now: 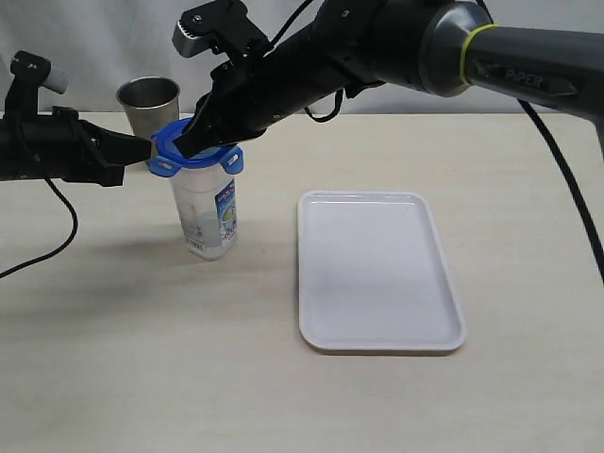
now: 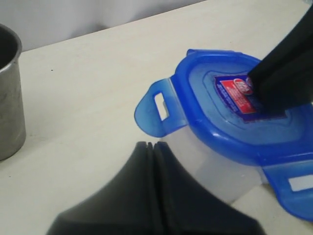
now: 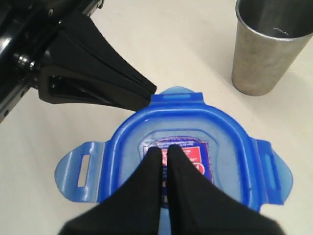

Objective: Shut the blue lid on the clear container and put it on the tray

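The clear container (image 1: 206,215) stands upright on the table, left of the tray (image 1: 377,278). The blue lid (image 1: 193,153) sits on its mouth with its flaps sticking outward. My right gripper (image 3: 164,148) is shut, and its tips rest on the red-and-white sticker in the middle of the blue lid (image 3: 225,147). It reaches across from the right in the exterior view (image 1: 195,142). My left gripper (image 2: 152,144) is also shut with nothing in it. Its tip is beside one flap of the blue lid (image 2: 220,112), near the wall of the clear container (image 2: 215,169).
A grey steel cup (image 1: 148,102) stands just behind the container, close to both grippers. It also shows in the wrist views (image 3: 266,49) (image 2: 7,98). The white tray lies flat with nothing on it. The right arm stretches over the table's back.
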{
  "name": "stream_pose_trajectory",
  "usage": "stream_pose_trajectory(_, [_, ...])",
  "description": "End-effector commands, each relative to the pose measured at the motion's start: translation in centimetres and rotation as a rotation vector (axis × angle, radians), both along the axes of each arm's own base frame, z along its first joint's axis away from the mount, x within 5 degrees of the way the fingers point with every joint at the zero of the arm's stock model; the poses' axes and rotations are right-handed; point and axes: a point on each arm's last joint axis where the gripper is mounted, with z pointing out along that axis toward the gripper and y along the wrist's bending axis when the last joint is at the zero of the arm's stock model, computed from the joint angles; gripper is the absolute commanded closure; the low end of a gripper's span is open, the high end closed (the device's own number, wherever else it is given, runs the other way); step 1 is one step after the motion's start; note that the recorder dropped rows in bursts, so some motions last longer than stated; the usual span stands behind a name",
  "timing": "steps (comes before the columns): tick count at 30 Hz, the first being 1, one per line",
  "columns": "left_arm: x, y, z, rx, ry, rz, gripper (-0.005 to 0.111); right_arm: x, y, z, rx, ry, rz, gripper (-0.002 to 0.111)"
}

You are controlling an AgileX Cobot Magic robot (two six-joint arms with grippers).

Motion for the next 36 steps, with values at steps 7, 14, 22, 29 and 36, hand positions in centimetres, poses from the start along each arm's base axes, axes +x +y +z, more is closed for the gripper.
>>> stream_pose_trajectory(7, [-0.7,2.0,-0.3,-0.011,-0.011,-0.012,0.107,0.1,-0.2,-1.8,-0.065,0.033,0.000,0.104])
stream_pose_trajectory(14, [-2.4,2.4,-1.9,-0.065,0.069,0.034,0.107,-0.1,-0.4,-0.4,-0.052,0.001,0.000,0.104])
stream_pose_trajectory(22, [-3.0,7.0,0.7,0.322,0.114,0.529,0.107,-0.4,-0.7,1.9,-0.022,-0.059,-0.013,0.104])
stream_pose_trajectory(29, [-0.9,9.1,11.5,0.099,-0.122,0.753,0.107,-1.5,-1.3,5.2,0.013,-0.097,-0.005,0.104])
stream_pose_trajectory(36, [-0.4,12.1,15.5,0.195,-0.296,1.195,0.107,-1.7,-1.3,5.3,0.014,-0.089,0.000,0.104])
